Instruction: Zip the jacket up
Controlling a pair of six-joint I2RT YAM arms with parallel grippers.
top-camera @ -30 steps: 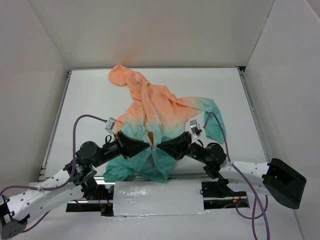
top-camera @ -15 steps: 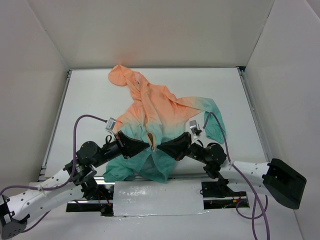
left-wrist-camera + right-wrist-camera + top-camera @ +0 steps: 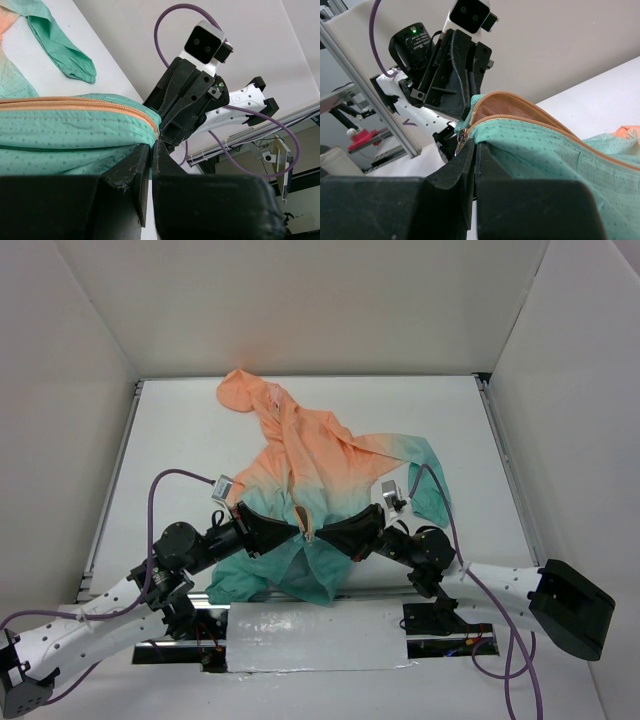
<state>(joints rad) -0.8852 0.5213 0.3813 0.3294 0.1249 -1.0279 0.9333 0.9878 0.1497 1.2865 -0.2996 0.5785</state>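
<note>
The jacket [image 3: 300, 455] lies on the white table, peach hood at the back, teal hem towards me. Both grippers meet at the bottom of its front opening. My left gripper [image 3: 297, 531] is shut on the teal hem edge beside the orange zipper tape [image 3: 75, 103]. My right gripper [image 3: 318, 533] is shut on the other front edge, just below the metal zipper slider [image 3: 461, 136]. The orange zipper [image 3: 530, 116] runs away from the slider, its two sides apart. In the left wrist view my fingers [image 3: 142, 165] pinch the teal cloth [image 3: 70, 135].
White walls enclose the table [image 3: 180, 430] on three sides. A teal sleeve [image 3: 432, 485] lies behind the right arm. A strip of white tape [image 3: 315, 635] covers the near edge between the arm bases.
</note>
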